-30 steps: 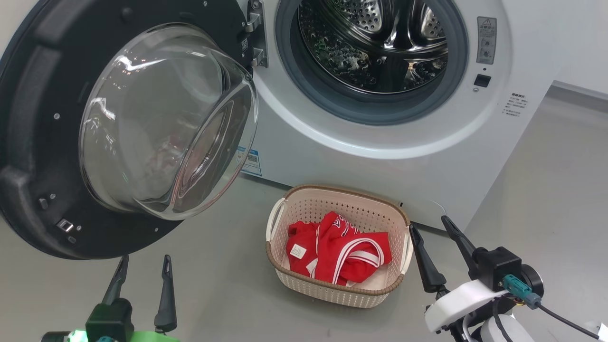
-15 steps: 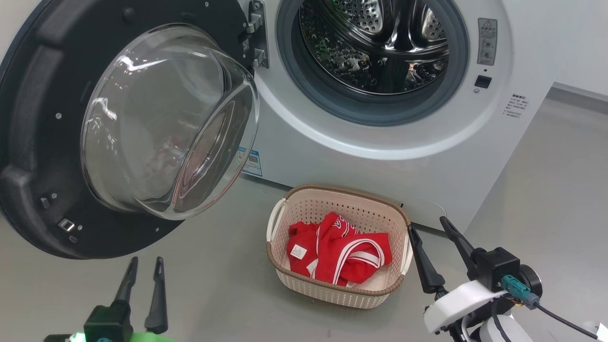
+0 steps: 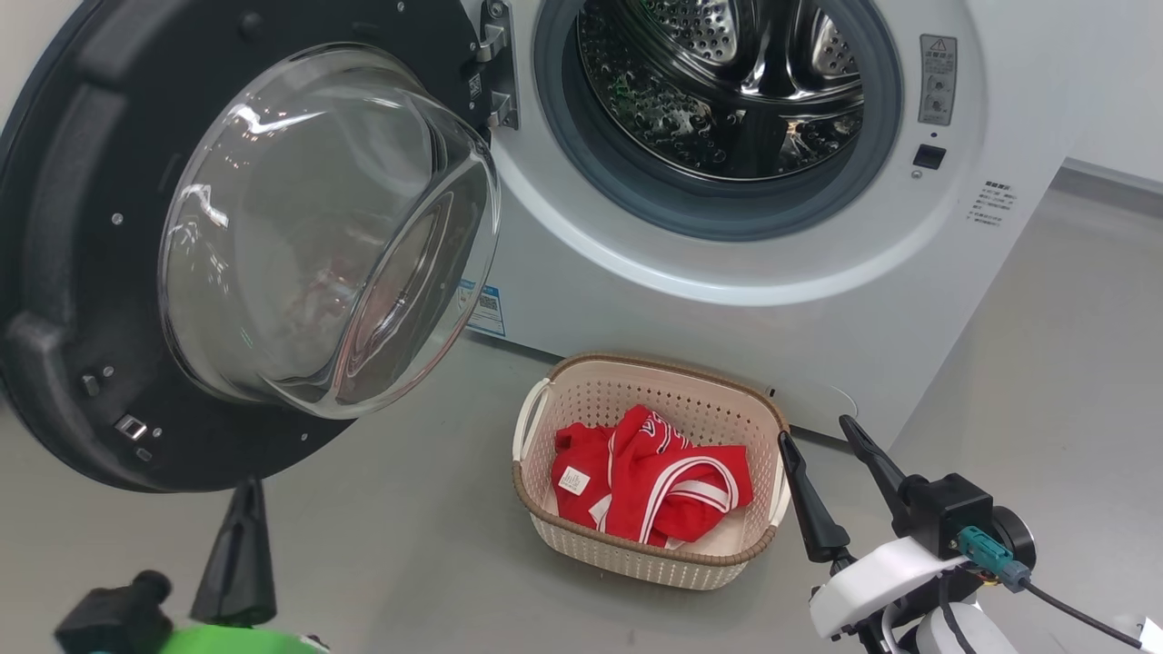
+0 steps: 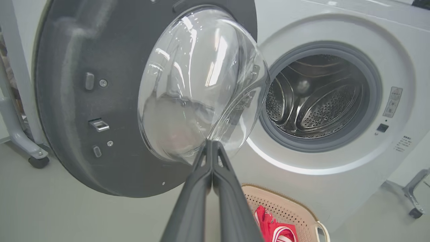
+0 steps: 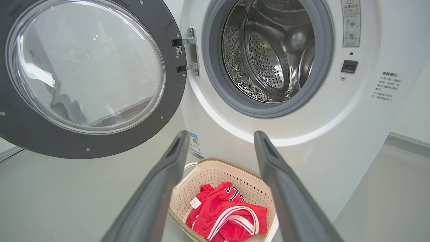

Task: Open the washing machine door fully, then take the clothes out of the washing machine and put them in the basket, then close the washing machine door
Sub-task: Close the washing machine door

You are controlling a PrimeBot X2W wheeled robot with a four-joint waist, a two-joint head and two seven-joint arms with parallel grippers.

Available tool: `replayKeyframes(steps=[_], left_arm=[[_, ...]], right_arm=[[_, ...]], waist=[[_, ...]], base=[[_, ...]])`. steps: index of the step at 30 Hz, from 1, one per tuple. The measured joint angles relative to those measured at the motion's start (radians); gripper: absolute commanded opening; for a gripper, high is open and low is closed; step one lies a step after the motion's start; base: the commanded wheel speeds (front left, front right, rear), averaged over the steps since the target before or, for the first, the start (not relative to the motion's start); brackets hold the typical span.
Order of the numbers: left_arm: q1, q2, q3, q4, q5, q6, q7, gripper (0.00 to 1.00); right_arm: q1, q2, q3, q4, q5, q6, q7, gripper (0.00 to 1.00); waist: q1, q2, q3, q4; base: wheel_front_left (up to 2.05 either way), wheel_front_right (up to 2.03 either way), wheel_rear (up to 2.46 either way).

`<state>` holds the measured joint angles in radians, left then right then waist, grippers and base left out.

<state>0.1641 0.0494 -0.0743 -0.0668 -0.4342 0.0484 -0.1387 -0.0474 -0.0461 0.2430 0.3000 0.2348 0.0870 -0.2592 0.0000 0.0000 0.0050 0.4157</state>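
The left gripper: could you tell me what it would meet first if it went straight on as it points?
Probably the washing machine door, near the lower edge of its glass bowl; the shut left gripper aims there, though depth is unclear.

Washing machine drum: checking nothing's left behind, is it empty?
Empty as far as visible: the drum shows bare steel; the clothes lie in the basket.

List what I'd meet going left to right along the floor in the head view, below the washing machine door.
left gripper, fingers shut → basket with the clothes lying inside it → right gripper, fingers open, just beside the basket's right end.
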Motion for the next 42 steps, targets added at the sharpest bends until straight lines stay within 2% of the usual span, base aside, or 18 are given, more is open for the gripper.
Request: replayKeyframes(steps=[2,5,10,13,17,18,19,20,24,26,28,29,35,42], left_arm=[[-0.002,-0.002,0.024,-0.026,-0.147,-0.03,-0.006,0.0],[-0.005,-0.001,0.036,-0.074,-0.379,-0.045,-0.03,0.0],[-0.013,-0.003,0.012,-0.163,-0.625,-0.055,-0.093,0.0],[-0.019,-0.004,0.033,-0.199,-0.769,-0.077,-0.11,0.0],[-0.048,-0.01,0.162,-0.212,-0.963,-0.108,-0.11,0.0],[-0.048,-0.01,0.162,-0.212,-0.963,-0.108,-0.11,0.0],[-0.059,-0.009,0.211,-0.212,-1.011,-0.111,-0.11,0.0],[-0.068,-0.011,0.304,-0.212,-1.088,-0.117,-0.109,0.0],[-0.077,0.009,0.432,-0.175,-1.133,-0.115,-0.095,0.0],[-0.099,0.043,0.488,-0.152,-1.194,-0.112,-0.075,0.0],[-0.122,0.097,0.528,-0.112,-1.218,-0.088,-0.051,0.0],[-0.122,0.097,0.528,-0.112,-1.218,-0.088,-0.051,0.0],[-0.159,0.224,0.575,0.002,-1.259,-0.019,0.039,0.0],[-0.233,0.31,0.563,0.128,-1.308,0.04,0.135,0.0]], right_arm=[[0.0,0.0,0.0,0.0,0.0,0.0,0.0,1.0],[0.0,0.0,0.0,0.0,0.0,0.0,0.0,1.0],[0.0,0.0,0.001,-0.002,0.0,0.0,0.0,1.0],[0.0,0.0,0.0,-0.004,0.0,0.0,0.0,1.0],[0.0,0.0,-0.003,-0.004,-0.004,0.0,0.0,1.0],[0.0,0.0,-0.003,-0.004,-0.004,0.0,0.0,1.0],[-0.001,0.0,-0.004,-0.004,-0.007,0.0,0.0,1.0],[-0.001,0.0,0.0,-0.004,-0.007,0.0,0.0,1.0],[-0.001,0.0,0.0,-0.004,-0.008,0.0,0.0,1.0],[-0.002,0.0,-0.002,-0.005,-0.009,0.0,0.0,1.0],[-0.003,0.0,-0.003,-0.005,-0.011,0.0,0.0,1.0],[-0.003,0.0,-0.003,-0.005,-0.011,0.0,0.0,1.0],[-0.006,-0.002,0.001,-0.006,-0.018,0.005,0.0,1.0],[-0.013,-0.012,0.007,-0.007,-0.03,0.008,0.0,1.0]], waist=[[0.0,0.0,0.001,0.001],[0.0,0.0,0.002,0.002],[0.0,0.0,0.012,-0.001],[0.0,0.0,0.018,-0.001],[0.0,0.0,0.027,-0.002],[0.0,0.0,0.027,-0.002],[0.0,0.0,0.028,-0.002],[0.0,0.0,0.029,-0.004],[0.0,0.0,0.034,-0.01],[0.0,0.0,0.038,-0.01],[0.0,0.0,0.04,-0.011],[0.0,0.0,0.04,-0.011],[0.0,0.0,0.05,-0.021],[0.0,0.0,0.072,-0.034]], base=[[0.0,0.0,0.0],[0.0,0.0,0.0],[0.0,0.0,0.0],[0.0,0.0,0.0],[0.0,0.0,0.0],[0.0,0.0,0.0],[0.0,0.0,0.0],[0.0,0.0,0.0],[0.0,0.0,0.0],[0.0,0.0,0.0],[0.0,0.0,0.0],[0.0,0.0,0.0],[0.0,0.0,0.0],[0.0,0.0,0.0]])
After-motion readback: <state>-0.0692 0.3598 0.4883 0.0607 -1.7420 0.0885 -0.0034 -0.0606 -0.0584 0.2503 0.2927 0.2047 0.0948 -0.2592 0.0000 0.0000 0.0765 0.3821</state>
